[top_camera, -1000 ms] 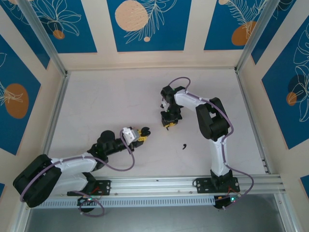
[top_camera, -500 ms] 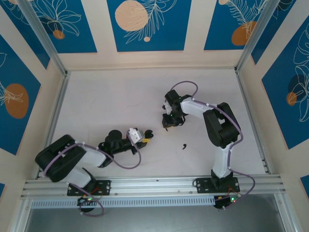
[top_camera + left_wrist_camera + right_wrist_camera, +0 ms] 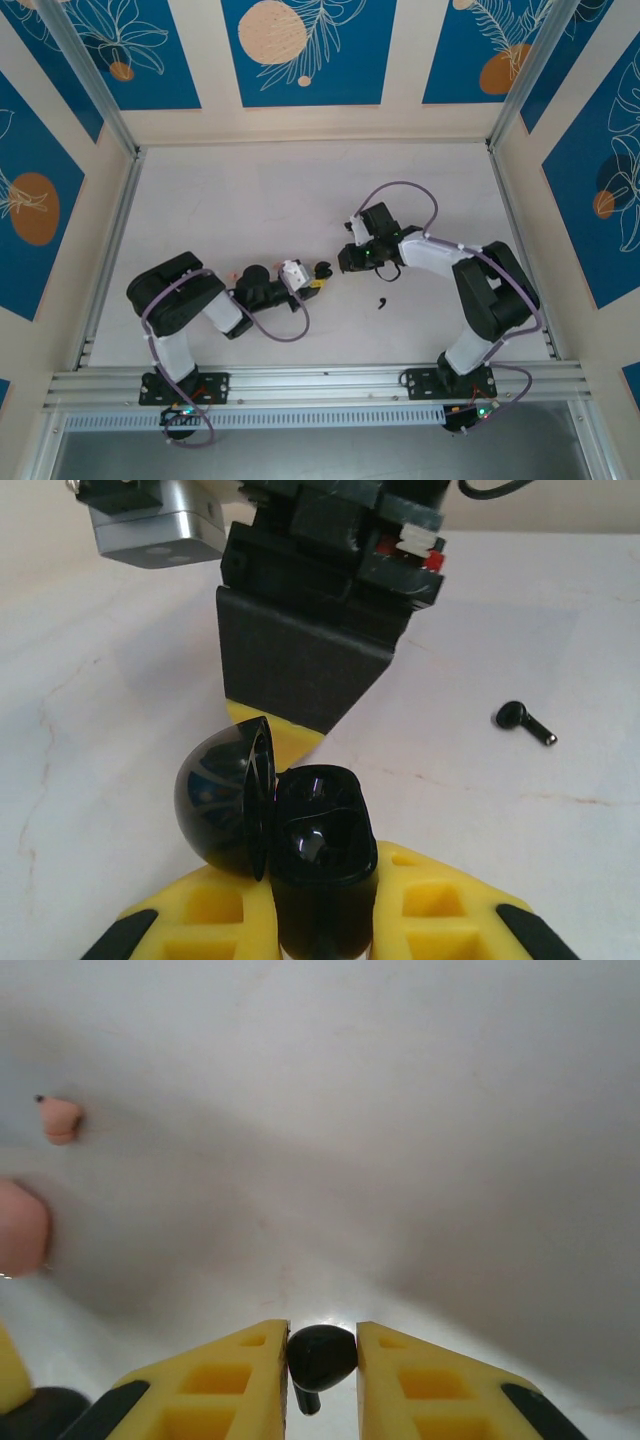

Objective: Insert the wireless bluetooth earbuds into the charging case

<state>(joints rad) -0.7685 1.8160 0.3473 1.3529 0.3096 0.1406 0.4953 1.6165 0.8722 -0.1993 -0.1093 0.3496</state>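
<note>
Held bud: black earbud (image 3: pixel 321 1354), glossy with a rounded head, pinched between the ribbed yellow fingers (image 3: pixel 215 1380) of the right gripper (image 3: pixel 322 1360); stem half hidden between them.
Case: charging case (image 3: pixel 322 852), glossy black and rounded, domed lid (image 3: pixel 225 798) flipped open at 9 o'clock, clamped in the narrow left gripper (image 3: pixel 320 925); base hidden, wells too dark to read.
Loose bud: loose black earbud (image 3: pixel 523 720), comma-shaped, lying at 2 o'clock from the case, well apart.
Pink bud: pink earbud (image 3: pixel 60 1120), matte salmon, at 10 o'clock from the held bud.
Unclear: blurred pink shape (image 3: pixel 20 1225), cut off at the left edge.
Surface: table (image 3: pixel 240 200), white, smooth, faintly veined.
Room: cream walls (image 3: pixel 400 122) with blue leaf panels and orange discs; aluminium rail (image 3: pixel 320 378) at 6 o'clock.
</note>
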